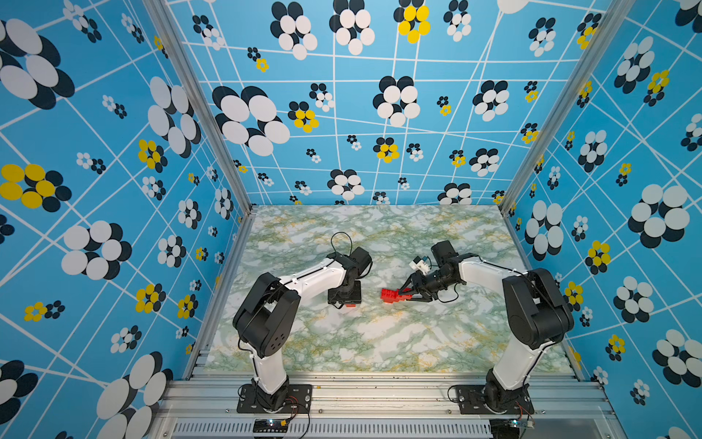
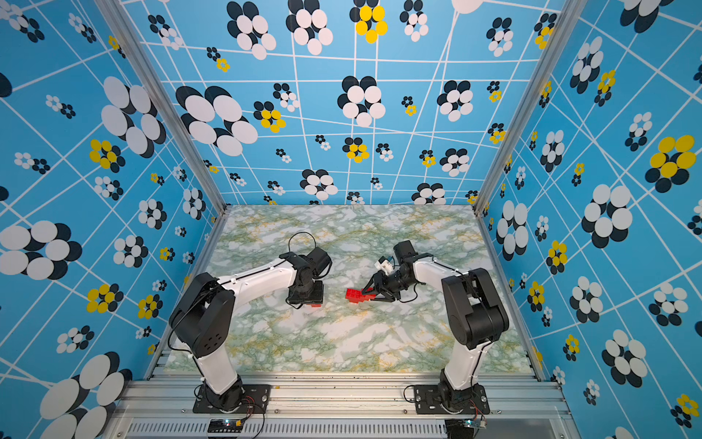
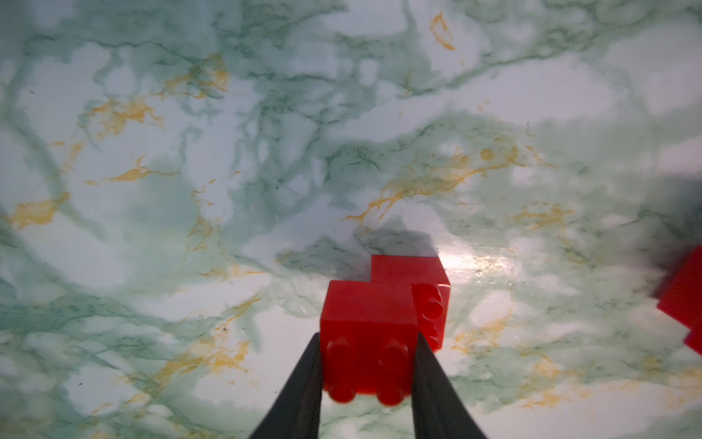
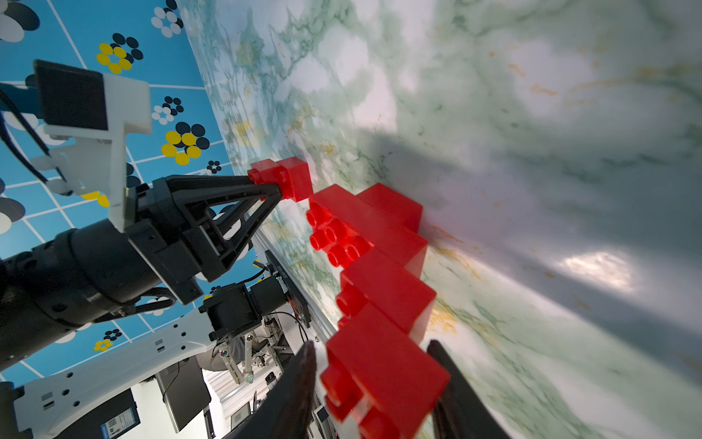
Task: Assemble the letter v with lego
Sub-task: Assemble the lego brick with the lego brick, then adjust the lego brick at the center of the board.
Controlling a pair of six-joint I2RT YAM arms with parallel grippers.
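Both pieces of lego are red. A small cluster of two stepped bricks (image 3: 366, 334) sits between the black fingers (image 3: 304, 387) of my left gripper (image 3: 367, 338), which is shut on it and points down close to the marble table. In both top views only its edge (image 1: 350, 304) shows under the left gripper (image 1: 345, 298). A longer staircase cluster (image 4: 380, 243) is held above the table, with my right gripper (image 4: 371, 344) shut on its near end brick. In a top view this cluster (image 1: 391, 294) is a short gap right of the small one. The letter v is out of view.
The green-and-white marble table (image 1: 380, 342) is walled on three sides by blue flowered panels (image 1: 342, 114). An aluminium rail (image 1: 380, 391) with both arm bases runs along the front edge. In the right wrist view my left gripper (image 4: 279, 190) holds the small cluster (image 4: 292, 178).
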